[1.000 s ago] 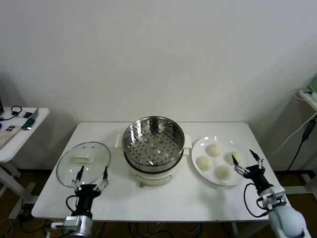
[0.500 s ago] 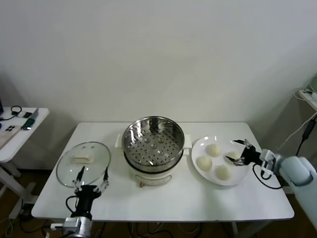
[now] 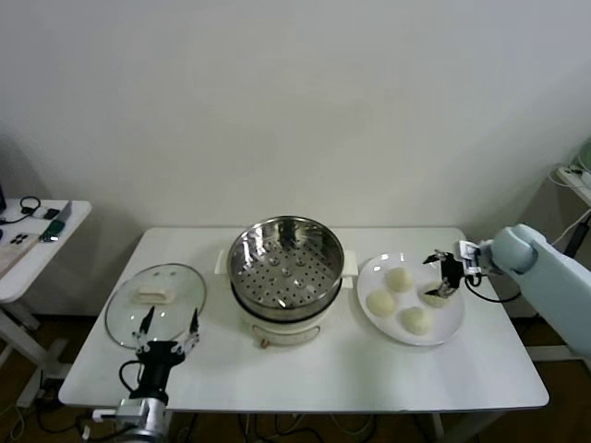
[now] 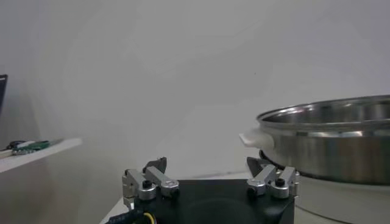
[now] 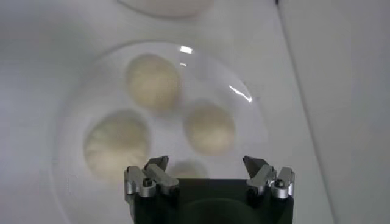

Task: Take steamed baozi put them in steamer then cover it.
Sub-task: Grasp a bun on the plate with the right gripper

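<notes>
Four cream-white baozi lie on a white plate (image 3: 454, 321) right of the steamer: one at the back (image 3: 399, 279), one on the left (image 3: 380, 303), one at the front (image 3: 416, 320), one on the right (image 3: 432, 297). My right gripper (image 3: 441, 274) hangs open just above the right one. In the right wrist view the buns (image 5: 209, 126) lie beyond the gripper (image 5: 207, 165), and the nearest (image 5: 186, 168) sits between the fingertips, partly hidden. The steel steamer (image 3: 286, 266) stands empty at centre. The glass cover (image 3: 155, 300) lies flat at left. My left gripper (image 3: 166, 330) is open beside it.
The white table (image 3: 305, 374) holds everything. The steamer's pot base has side handles (image 4: 255, 139). A side table (image 3: 37, 235) with small items stands far left. Cables hang at the far right (image 3: 563, 249).
My right arm has swung from the table's front right corner down and back over the plate, and the gripper now hangs open over the right baozi. The left arm has barely moved.
</notes>
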Robot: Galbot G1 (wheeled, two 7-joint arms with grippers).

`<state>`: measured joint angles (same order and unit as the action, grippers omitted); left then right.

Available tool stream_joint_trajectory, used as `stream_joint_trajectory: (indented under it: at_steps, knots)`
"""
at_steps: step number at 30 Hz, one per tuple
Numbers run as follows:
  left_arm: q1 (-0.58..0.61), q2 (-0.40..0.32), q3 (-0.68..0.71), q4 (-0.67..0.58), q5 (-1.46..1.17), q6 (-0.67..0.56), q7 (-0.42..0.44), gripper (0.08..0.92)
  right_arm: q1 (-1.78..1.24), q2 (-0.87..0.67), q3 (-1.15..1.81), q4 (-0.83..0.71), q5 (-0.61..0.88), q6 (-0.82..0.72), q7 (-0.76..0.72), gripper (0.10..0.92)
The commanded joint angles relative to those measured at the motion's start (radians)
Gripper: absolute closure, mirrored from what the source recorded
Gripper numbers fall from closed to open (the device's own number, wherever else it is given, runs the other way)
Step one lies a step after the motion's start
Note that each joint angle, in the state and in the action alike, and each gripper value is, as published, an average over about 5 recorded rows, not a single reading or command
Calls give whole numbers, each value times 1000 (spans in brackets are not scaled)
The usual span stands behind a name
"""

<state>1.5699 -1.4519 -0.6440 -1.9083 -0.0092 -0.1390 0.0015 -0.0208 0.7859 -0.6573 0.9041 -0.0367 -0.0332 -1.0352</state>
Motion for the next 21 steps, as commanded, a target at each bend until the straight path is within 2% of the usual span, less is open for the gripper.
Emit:
stream_joint_trajectory:
  at_steps: [1, 9, 21]
  knots:
    - [-4, 4, -1, 3, 0, 8, -1, 177, 212, 189, -263, -316, 12, 30, -71, 203]
    - [-17, 18, -3, 15, -3, 16, -5, 177, 188, 308, -237, -447, 11, 64, -62, 203]
    - [-24, 24, 0, 29, -3, 19, -7, 177, 160, 386, -222, -515, 9, 83, -62, 203]
